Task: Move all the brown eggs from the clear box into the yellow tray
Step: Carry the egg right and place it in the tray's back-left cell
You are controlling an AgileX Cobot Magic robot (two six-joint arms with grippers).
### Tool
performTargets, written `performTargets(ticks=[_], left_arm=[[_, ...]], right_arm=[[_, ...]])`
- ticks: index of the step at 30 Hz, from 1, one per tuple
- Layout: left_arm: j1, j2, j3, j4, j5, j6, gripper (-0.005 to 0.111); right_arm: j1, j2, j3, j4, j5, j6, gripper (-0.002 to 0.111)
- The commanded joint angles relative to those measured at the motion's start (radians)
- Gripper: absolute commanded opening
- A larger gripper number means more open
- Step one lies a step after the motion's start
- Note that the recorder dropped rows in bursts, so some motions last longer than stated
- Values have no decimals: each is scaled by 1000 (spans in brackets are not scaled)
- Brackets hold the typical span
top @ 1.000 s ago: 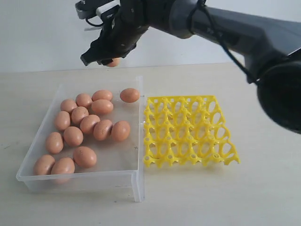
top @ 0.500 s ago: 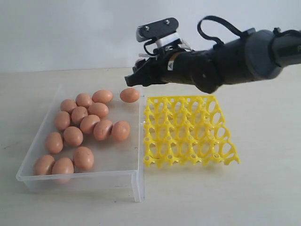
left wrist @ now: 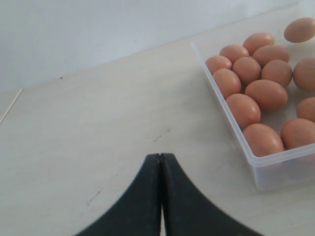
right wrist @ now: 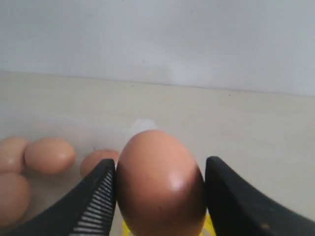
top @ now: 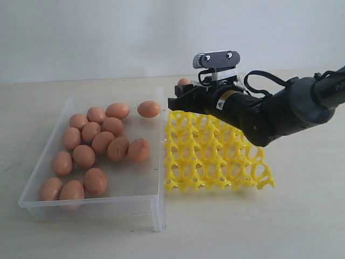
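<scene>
Currently right end effector (right wrist: pixel 161 196) holds brown egg (right wrist: pixel 158 172)

Held egg (top: pixel 184 82) mostly hidden behind right gripper (top: pixel 179 96); yellow tray (top: pixel 215 162) far edge covered by arm (top: pixel 280 108).

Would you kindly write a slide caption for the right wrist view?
Right gripper clamps one brown egg between its jaws; other eggs lie beyond.
</scene>
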Motion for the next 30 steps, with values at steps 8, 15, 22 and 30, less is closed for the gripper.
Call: performTargets(ticks=[8, 15, 22, 30], left_arm=[[-2, -6, -4, 0, -8, -6, 0], [-2, -6, -4, 0, -8, -6, 0], [-2, -6, -4, 0, -8, -6, 0], [-2, -6, -4, 0, -8, -6, 0]], right_arm=[[-5, 82, 6, -117, -40, 60, 0], [-5, 91, -38, -186, -16, 98, 4], [-5, 91, -53, -201, 51, 111, 9], [-5, 91, -53, -235, 63, 111, 36]])
